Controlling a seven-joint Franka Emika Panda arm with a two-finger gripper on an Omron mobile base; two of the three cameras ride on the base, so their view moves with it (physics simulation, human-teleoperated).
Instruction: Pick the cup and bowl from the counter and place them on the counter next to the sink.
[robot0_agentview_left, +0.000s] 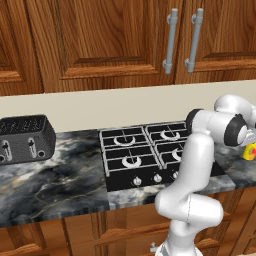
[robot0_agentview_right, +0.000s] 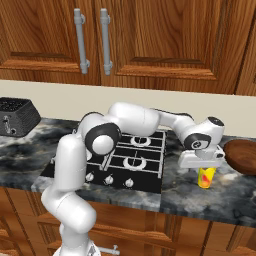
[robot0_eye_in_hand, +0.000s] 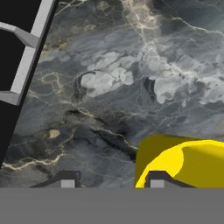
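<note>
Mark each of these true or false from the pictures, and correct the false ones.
1. The gripper is above the yellow cup. True.
2. The bowl lies on the stove. False: it rests on the counter, to the right of the cup in the right base view.
3. The cup is off to one side of the fingertips in the hand view. True.
4. A pot sits on a burner. False: the burners are bare.
5. The dark toaster stands on the counter on the far side of the stove from the cup. True.
</note>
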